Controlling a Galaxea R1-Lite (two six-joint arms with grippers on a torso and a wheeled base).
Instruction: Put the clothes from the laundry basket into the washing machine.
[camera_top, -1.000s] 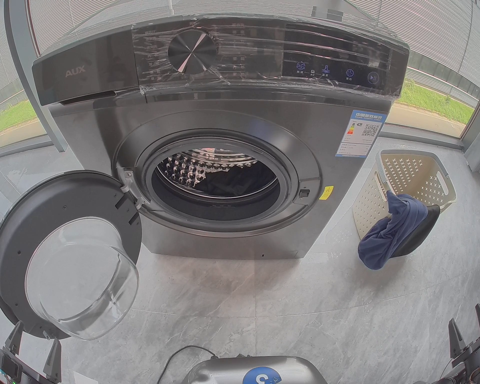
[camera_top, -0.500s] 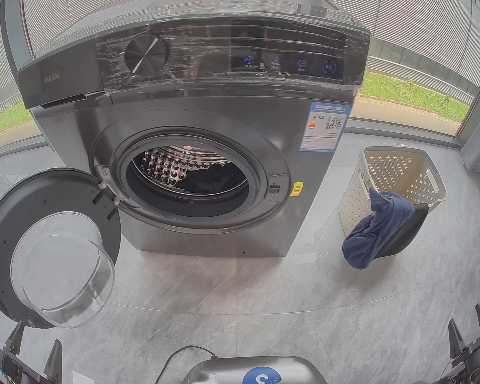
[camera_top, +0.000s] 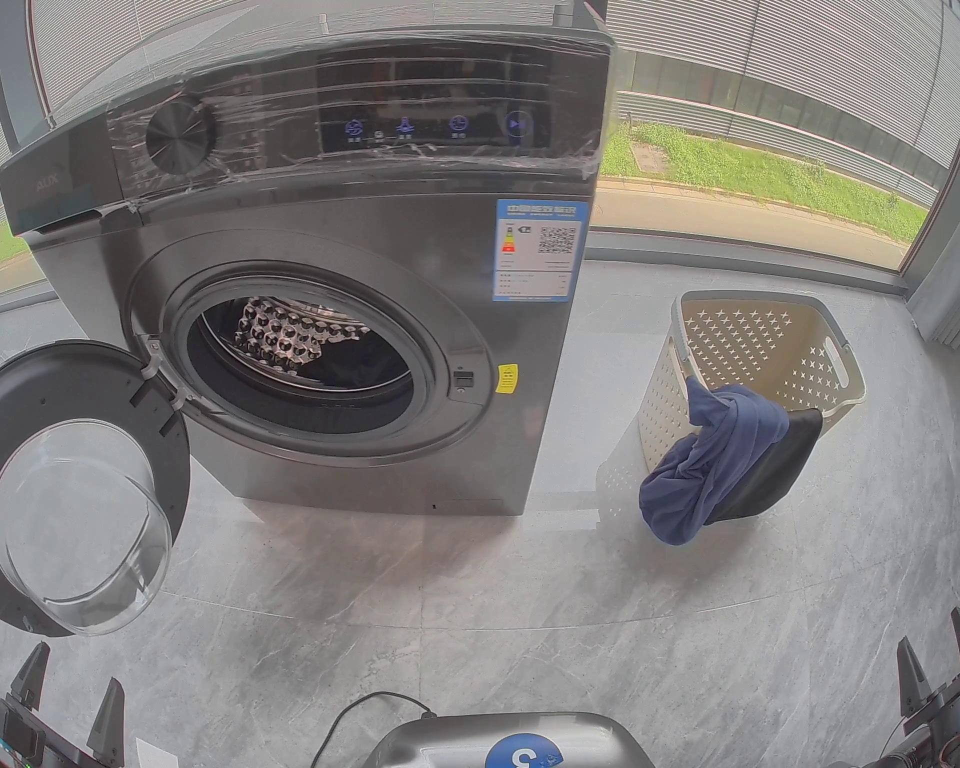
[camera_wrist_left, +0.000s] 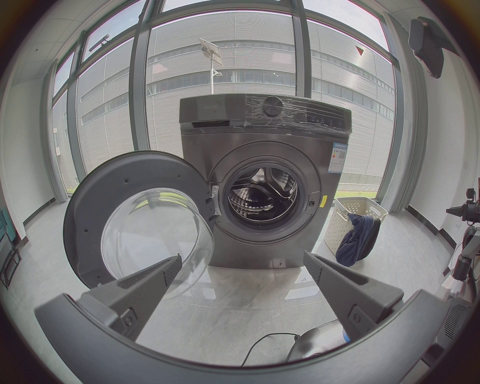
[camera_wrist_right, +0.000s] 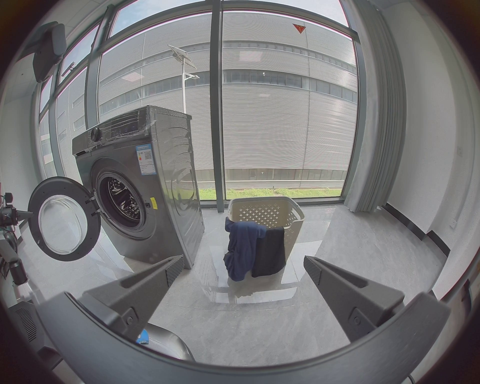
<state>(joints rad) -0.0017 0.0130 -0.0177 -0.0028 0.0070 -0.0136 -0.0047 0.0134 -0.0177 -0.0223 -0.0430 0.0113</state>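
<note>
my left fingers (camera_wrist_left: 142, 287) and right fingers (camera_wrist_right: 352, 292) stood apart. right of the washing machine (camera_top: 330, 230), clothes (camera_top: 710, 465), seemingly two pieces, hung over the laundry basket (camera_top: 700, 345) rim, handy to grab.

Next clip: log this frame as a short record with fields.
Machine: grey front-loading washing machine, drum opening exposed
Door: its round glass-windowed door, swung open to the left
Basket: cream perforated plastic laundry basket, right of the machine
Clothes: blue garment and black garment draped over the basket's near rim
Left gripper: jaws open, empty
Right gripper: jaws open, empty
</note>
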